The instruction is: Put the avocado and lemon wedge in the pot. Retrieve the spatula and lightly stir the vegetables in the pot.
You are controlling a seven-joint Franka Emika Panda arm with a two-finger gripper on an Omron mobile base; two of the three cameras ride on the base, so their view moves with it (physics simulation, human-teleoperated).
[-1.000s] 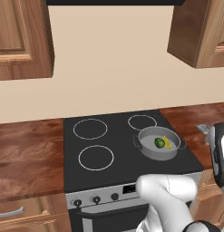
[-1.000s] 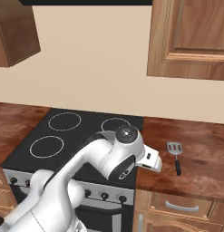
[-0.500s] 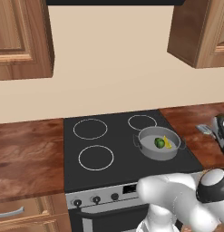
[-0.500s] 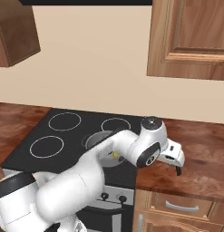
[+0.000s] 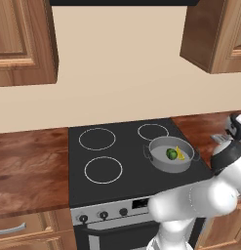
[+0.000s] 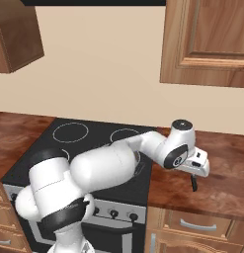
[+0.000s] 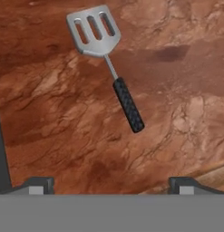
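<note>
Hanging over the brown desk (image 7: pixel 50 118) to the right of the stove (image 5: pixel 127 171), the end effector (image 7: pixel 111 181) points down at the spatula (image 7: pixel 106 61), its two dark fingertips (image 7: pixel 36 183) set wide apart with nothing between them. The spatula lies flat on the wood: a slotted grey metal blade, a thin neck and a black textured handle. In the hand view the blade sits toward the top left and the handle runs down toward the lower right, ending above the gap between the fingertips and clear of both. In the right base view the hand (image 6: pixel 195 165) hovers above the desk (image 6: pixel 222 183) right of the stove, and the black handle of the spatula (image 6: pixel 194 184) pokes out just beneath it.

The pot (image 5: pixel 170 154) stands on the near right part of the black stove top, just in front of the far right burner ring (image 5: pixel 152 131). Inside it lie the avocado (image 5: pixel 171 154) and the lemon wedge (image 5: pixel 180 153), side by side and touching or nearly so, the avocado to the left. The pot is well apart from the spatula. The arm (image 6: pixel 108 165) stretches from the base across the stove's right edge to the desk beyond.
</note>
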